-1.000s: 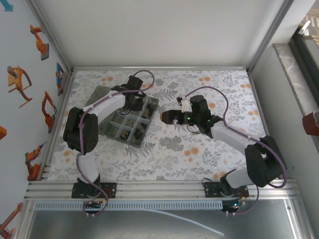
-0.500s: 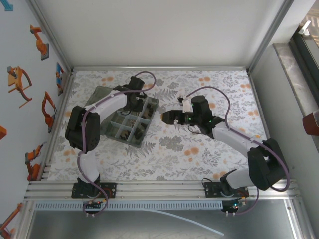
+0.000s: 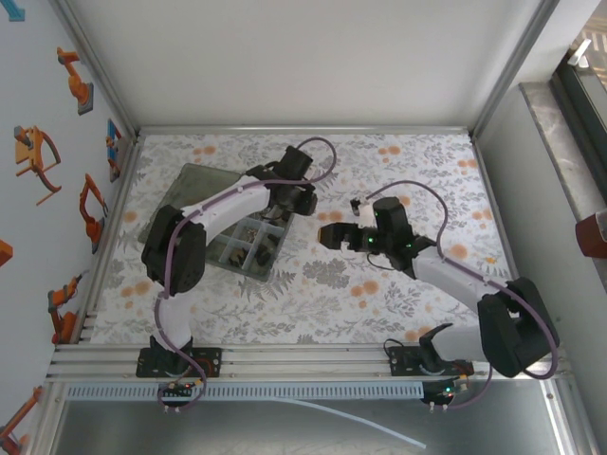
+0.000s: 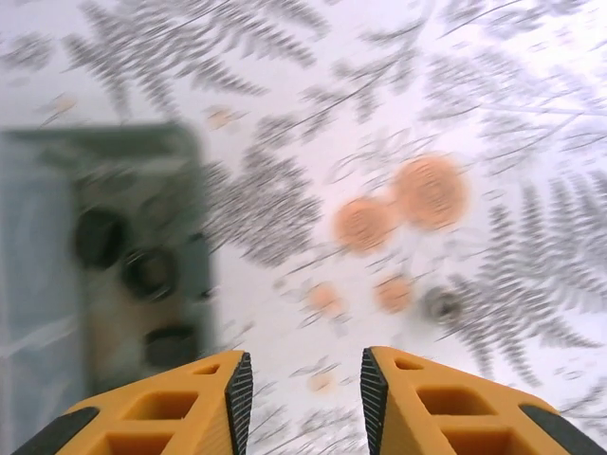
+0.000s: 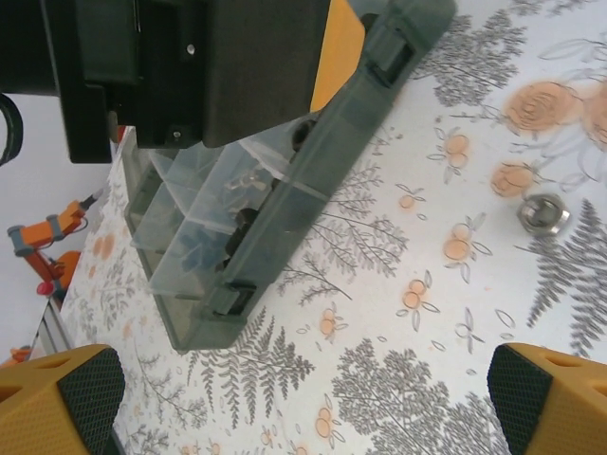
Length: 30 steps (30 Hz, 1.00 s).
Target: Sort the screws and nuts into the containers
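**A:** Where's the organizer box found?

**B:** Left on the tabletop, blurry dark nuts seen inside. The left gripper is held spread open just past its right edge. A silvery nut is seen loose nearby; the right gripper is spread wide too.

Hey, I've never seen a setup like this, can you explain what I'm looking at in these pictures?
You see two white robot arms, the left arm and the right arm, bolted to the near edge of a table, each ending in a two-fingered claw. One picture looks down from above. The other two come from small cameras on the wrists, so each claw's own orange fingers show at the bottom. On the flowery cloth sits a smoky plastic organizer box with small parts in its compartments, and one loose nut lies nearby on the cloth. The left claw and the right claw are both open and hold nothing.
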### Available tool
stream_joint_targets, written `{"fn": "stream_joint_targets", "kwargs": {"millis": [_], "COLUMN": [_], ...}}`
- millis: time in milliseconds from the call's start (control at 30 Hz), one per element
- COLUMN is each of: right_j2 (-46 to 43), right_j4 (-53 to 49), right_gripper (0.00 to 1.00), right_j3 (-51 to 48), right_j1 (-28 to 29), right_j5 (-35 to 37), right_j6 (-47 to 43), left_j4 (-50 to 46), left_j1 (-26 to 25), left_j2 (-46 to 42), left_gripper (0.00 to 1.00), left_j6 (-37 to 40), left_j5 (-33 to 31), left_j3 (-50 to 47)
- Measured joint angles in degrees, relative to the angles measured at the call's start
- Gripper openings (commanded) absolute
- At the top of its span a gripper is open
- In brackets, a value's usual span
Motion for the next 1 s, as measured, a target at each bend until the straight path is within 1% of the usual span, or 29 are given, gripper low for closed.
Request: {"fn": "stream_joint_targets", "kwargs": {"millis": [167, 367, 467, 600, 900, 1000], "right_j2": [-6.99, -11.52, -11.78, -11.61, -10.27, -10.12], "right_j4": [-2.45, -5.99, -6.43, -6.36, -6.34, -6.34], "right_gripper": [1.0, 1.0, 1.0, 1.0, 1.0, 1.0], "right_j3": [-4.76, -6.8, -6.84, -6.84, -6.84, -6.84], "right_j1": [-2.84, -6.36, -6.69, -6.69, -6.8, -6.8], "right_j5": [1.7, 2.75, 2.73, 2.69, 2.03, 1.73], "right_j6": [0.5, 0.46, 0.44, 0.42, 0.44, 0.44], "left_j4": [-0.76, -7.02, -9.97, -12.59, -14.95, -15.74], "left_j1": [-3.3, -6.16, -6.8, -7.41, -8.9, -9.25], "left_j2": [7.08, 15.26, 17.7, 18.78, 20.92, 22.16], "left_gripper": [0.4, 0.42, 0.42, 0.42, 0.42, 0.4], "left_j6": [0.46, 1.97, 2.6, 3.1, 4.33, 4.48], "left_j5": [2.99, 2.47, 1.42, -0.04, -1.55, -2.23], "left_j3": [6.08, 14.43, 17.29, 18.32, 19.93, 21.07]}}
